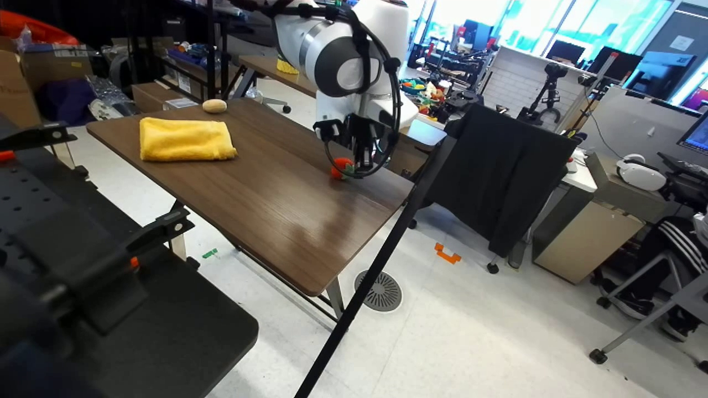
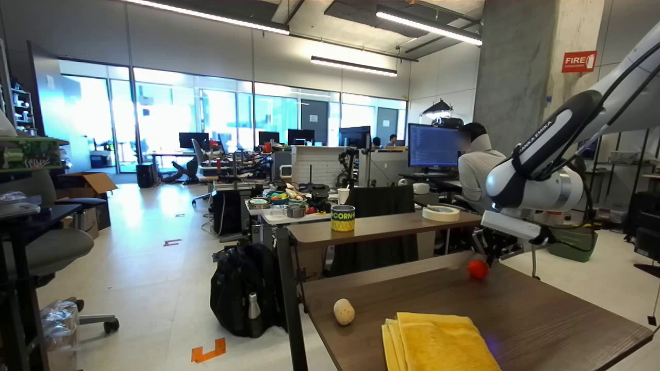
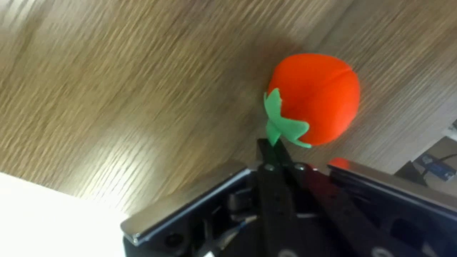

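A plush red fruit (image 3: 317, 96) with green leaves (image 3: 285, 125) is at the brown table (image 1: 276, 210); I cannot tell whether it touches the wood. In the wrist view my gripper (image 3: 273, 144) is shut, its black fingertips pinching the tip of one leaf while the red body sits outside the jaws. Both exterior views show the red fruit (image 1: 341, 167) (image 2: 478, 269) right beside the gripper (image 1: 362, 163), close above the tabletop. A folded yellow cloth (image 1: 185, 138) (image 2: 438, 342) and a pale potato-like object (image 1: 214, 105) (image 2: 344, 312) lie on the same table, away from the gripper.
Behind the table, a second brown tabletop (image 2: 386, 226) carries a corn can (image 2: 343, 219) and a tape roll (image 2: 441, 213). A black backpack (image 2: 247, 288) stands on the floor. Black cloth (image 1: 492, 171) hangs beyond the table edge, near a dark post (image 1: 365, 293).
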Motion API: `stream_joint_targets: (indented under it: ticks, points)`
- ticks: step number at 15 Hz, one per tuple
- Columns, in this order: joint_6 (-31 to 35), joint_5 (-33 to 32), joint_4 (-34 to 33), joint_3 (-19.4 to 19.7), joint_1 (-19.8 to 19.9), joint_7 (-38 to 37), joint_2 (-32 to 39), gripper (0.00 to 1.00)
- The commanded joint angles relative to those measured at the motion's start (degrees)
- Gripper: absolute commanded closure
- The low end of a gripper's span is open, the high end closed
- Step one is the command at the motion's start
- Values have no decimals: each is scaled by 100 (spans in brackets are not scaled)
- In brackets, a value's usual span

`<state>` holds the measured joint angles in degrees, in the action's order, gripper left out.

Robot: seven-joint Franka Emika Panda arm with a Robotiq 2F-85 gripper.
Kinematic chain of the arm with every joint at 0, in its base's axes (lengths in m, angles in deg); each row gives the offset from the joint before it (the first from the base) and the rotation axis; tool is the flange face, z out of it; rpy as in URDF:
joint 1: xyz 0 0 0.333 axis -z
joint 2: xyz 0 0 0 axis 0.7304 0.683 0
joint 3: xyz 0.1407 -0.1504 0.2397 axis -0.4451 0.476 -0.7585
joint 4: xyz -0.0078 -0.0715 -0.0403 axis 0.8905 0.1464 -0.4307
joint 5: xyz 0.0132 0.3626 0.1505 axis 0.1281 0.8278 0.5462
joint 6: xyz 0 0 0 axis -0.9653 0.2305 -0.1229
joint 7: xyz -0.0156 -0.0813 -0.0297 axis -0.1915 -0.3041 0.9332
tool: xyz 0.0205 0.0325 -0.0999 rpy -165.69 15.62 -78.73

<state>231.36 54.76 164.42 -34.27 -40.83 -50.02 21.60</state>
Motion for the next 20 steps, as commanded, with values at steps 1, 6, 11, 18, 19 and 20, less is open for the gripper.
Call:
stream_joint_targets:
  ticks: [1,6,11,18,19,20]
  points:
    - [649,195,700,275,-44,-277,-440,100]
    - [992,216,830,551,-137,-733,-375,100]
    - [1046,174,1085,472,-192,-821,-486,71]
    - [3198,202,2878,-213,-319,10,-1597,21]
    - [3555,165,3137,-575,-188,255,-1761,15]
    - [3760,74,3277,-986,-12,498,-1849,6]
